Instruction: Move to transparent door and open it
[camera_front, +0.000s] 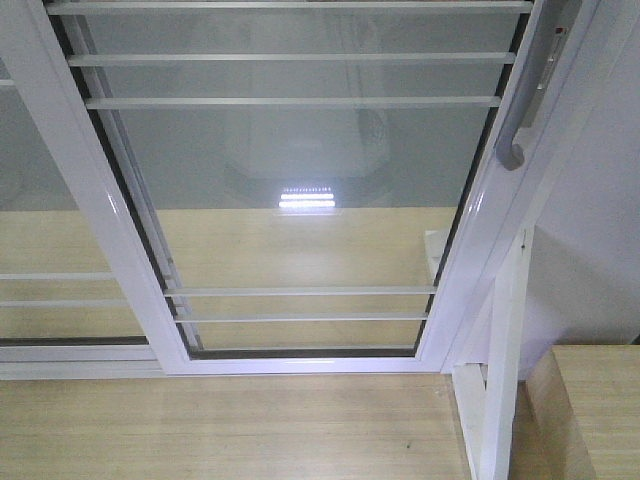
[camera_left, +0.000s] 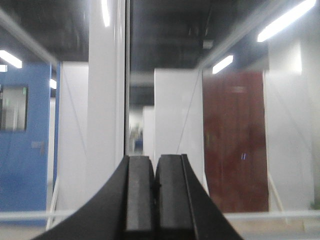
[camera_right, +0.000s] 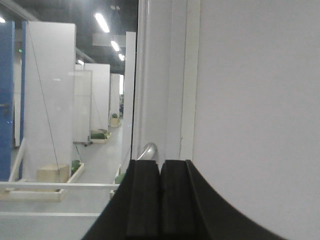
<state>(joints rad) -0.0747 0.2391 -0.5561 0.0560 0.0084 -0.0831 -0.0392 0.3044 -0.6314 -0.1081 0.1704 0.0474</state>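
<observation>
The transparent door (camera_front: 300, 190) fills the front view: a glass panel in a white frame with thin white horizontal bars. Its curved grey metal handle (camera_front: 527, 95) runs along the right stile. In the right wrist view the handle's lower end (camera_right: 149, 149) shows just above and beyond my right gripper (camera_right: 160, 162), which is shut with nothing in it. My left gripper (camera_left: 155, 159) is also shut and empty, pointing at the glass beside a white frame post (camera_left: 106, 90). Neither gripper appears in the front view.
A second white-framed glass panel (camera_front: 45, 210) without a handle stands to the left. A white wall (camera_right: 260, 110) is close on the right. Wooden flooring (camera_front: 220, 430) lies below, with a wooden box edge (camera_front: 590, 410) and a white post (camera_front: 505, 360) at lower right.
</observation>
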